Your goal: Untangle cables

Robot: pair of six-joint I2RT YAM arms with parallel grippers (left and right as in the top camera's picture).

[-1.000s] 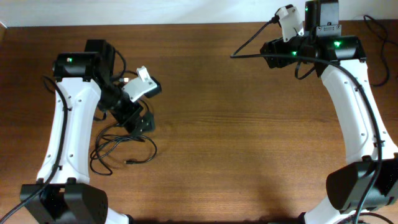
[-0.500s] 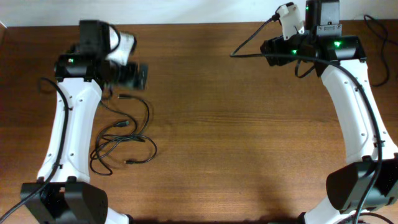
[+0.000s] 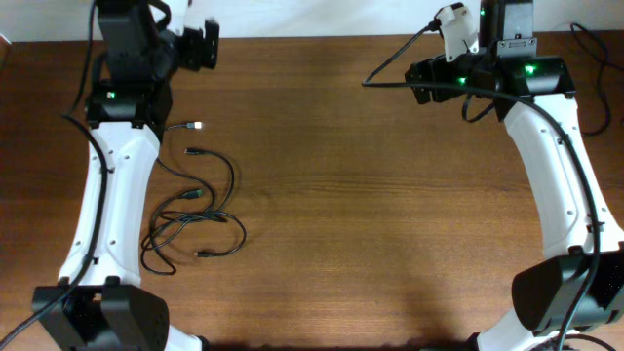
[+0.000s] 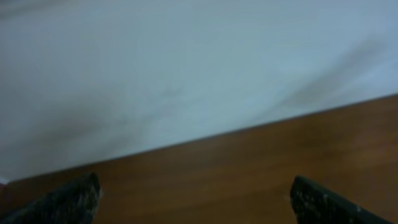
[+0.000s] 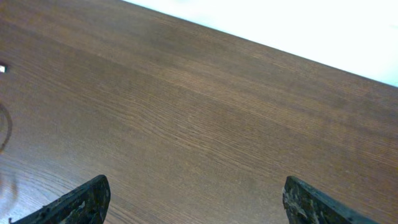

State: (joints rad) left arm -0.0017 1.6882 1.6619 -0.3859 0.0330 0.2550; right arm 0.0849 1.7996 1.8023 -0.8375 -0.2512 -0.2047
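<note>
My left end effector [image 4: 196, 205] is spread wide and holds nothing. In the left wrist view its two dark fingertips [image 4: 68, 202] sit at the bottom corners with only the bench [image 4: 261, 168] edge and a pale wall [image 4: 186, 68] between them. From overhead it is at the far left edge of the bench, well apart from the cables [image 3: 185, 219]. The cables lie on the wood on my left side, just beside my left arm's white link, as a loose tangle of thin black loops that cross one another. One strand runs up from the tangle to a silver-tipped plug [image 3: 198, 126], and another curls round to a dark plug [image 3: 192, 151] just below it. Neither plug touches either arm. My right end effector [image 5: 196, 202] is open wide too, and empty. Its fingertips [image 5: 74, 202] frame bare brown wood, and a faint dark curve of cable shows at the left edge of that view. Overhead, it is at the far right of the bench, pointing left, well apart from the cables across open wood. A thicker black cord loops beside my right arm.
</note>
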